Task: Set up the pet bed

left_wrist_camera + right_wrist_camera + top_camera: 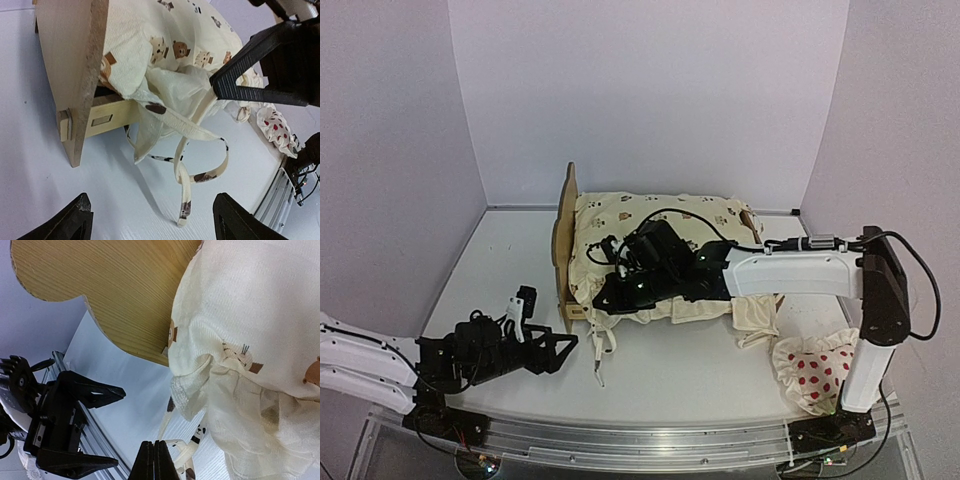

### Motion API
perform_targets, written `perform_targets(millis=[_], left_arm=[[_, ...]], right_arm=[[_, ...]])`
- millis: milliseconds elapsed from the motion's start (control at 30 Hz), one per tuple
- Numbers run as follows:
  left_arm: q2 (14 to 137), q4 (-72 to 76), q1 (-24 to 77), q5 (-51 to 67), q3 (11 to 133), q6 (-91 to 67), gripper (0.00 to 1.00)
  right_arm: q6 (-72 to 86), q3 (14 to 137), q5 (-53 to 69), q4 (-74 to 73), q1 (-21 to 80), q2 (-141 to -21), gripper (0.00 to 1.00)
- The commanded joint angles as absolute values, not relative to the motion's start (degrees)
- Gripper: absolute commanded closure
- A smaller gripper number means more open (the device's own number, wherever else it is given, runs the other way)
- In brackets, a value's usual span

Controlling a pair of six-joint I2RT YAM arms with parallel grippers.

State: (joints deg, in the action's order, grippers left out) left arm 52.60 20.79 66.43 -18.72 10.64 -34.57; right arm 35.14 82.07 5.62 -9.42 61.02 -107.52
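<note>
At the near corner of the pet bed (564, 240), right jaws clenched on a strap of the cover (610, 215); left jaws released, standing clear.

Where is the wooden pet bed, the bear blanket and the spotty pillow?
pet bed (563, 235): top view, on the edge of its tall wooden headboard.
cover (620, 215): top view, on its cream top beside the headboard.
pillow (817, 370): top view, on its red-dotted middle.
</note>
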Motion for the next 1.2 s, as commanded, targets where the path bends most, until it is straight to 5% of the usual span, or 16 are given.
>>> perform_targets(millis=[0, 533, 833, 933, 1033, 1167], left_arm=[[60.06, 20.68, 66.62, -14.26, 15.72, -31.44, 0.21], [82.43, 25.76, 68.3, -7.57, 24.09, -25.81, 0.32], [89.36, 24.21, 69.88, -9.99, 28.06, -27.33, 0.46], [91.34, 23.18, 70.76, -11.36, 29.82, -27.46, 0.59], [91.71, 22.27, 71.32, -12.73, 30.49, -27.72, 0.91], [88.48, 20.67, 71.45, -13.68, 29.29, -29.46, 1.0]], right_arm=[[33.92, 85.05, 4.02, -11.77, 61.2, -109.48, 1.0], [32.72, 85.11, 1.69, -12.66, 61.2, -109.56, 1.0], [32.7, 84.78, 1.23, -12.66, 61.23, -109.6, 1.0], [32.72, 84.86, 1.11, -12.71, 61.21, -109.66, 1.0], [32.75, 84.58, 0.67, -12.66, 61.18, -109.47, 1.0], [32.38, 83.45, -1.53, -12.8, 61.1, -108.55, 1.0]])
